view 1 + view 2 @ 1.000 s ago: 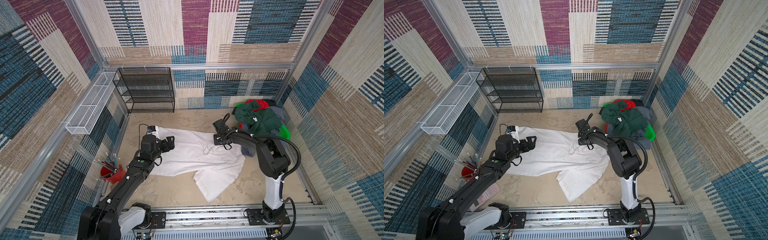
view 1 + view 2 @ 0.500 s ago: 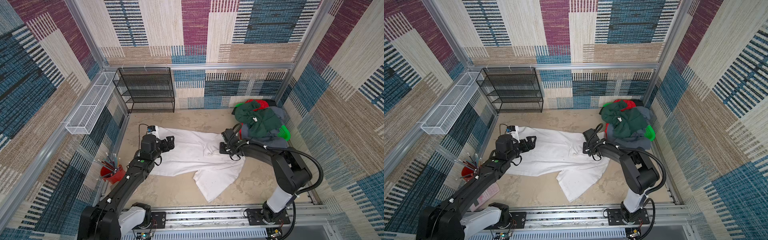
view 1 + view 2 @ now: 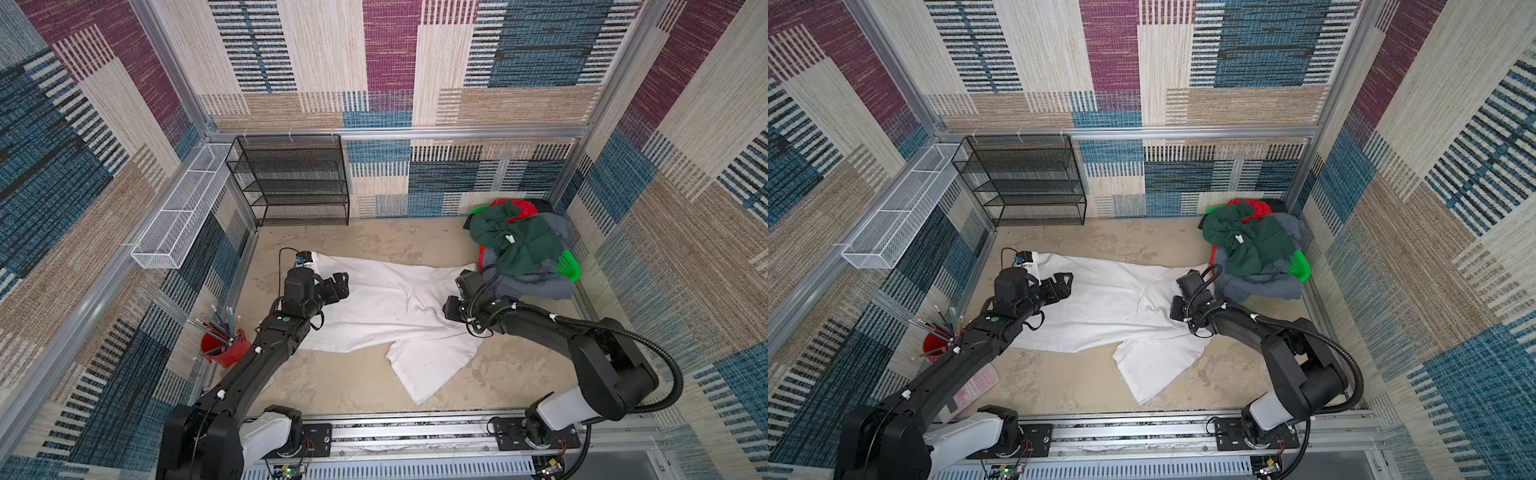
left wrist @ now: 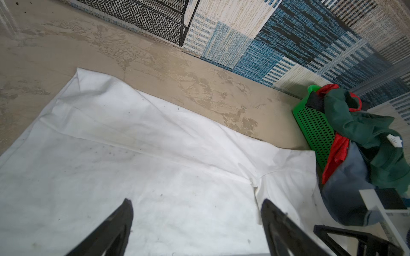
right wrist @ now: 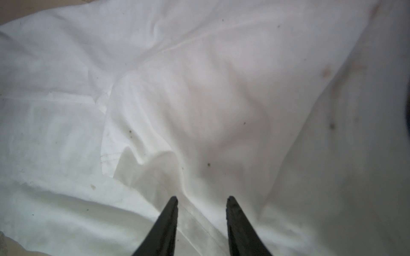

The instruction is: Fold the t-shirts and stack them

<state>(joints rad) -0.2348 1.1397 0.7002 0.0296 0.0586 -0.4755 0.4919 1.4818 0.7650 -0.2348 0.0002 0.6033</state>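
Note:
A large white t-shirt [image 3: 374, 307] [image 3: 1108, 307] lies spread on the tan floor, with one flap reaching toward the front rail. My left gripper [image 3: 338, 284] [image 4: 196, 202] hovers open over its left part, nothing between the fingers. My right gripper [image 3: 451, 309] [image 5: 202, 199] sits low on the shirt's wrinkled right part, jaws apart, with a ridge of white cloth [image 5: 159, 159] just ahead of them. More t-shirts are heaped at the back right: a dark green one [image 3: 519, 245] on top, a red one [image 3: 519, 208] and a grey-blue one [image 3: 536, 286].
The heap rests on a bright green perforated basket [image 3: 569, 266] [image 4: 315, 124] in the back right corner. A black wire shelf [image 3: 299, 178] stands against the back wall. A white wire tray [image 3: 183, 216] hangs on the left wall, and a red cup of pencils [image 3: 224, 345] stands below it.
My right gripper has moved from the shirt's back edge toward the front over its right part, and its jaws, shut before, now stand apart. The left arm has not moved.

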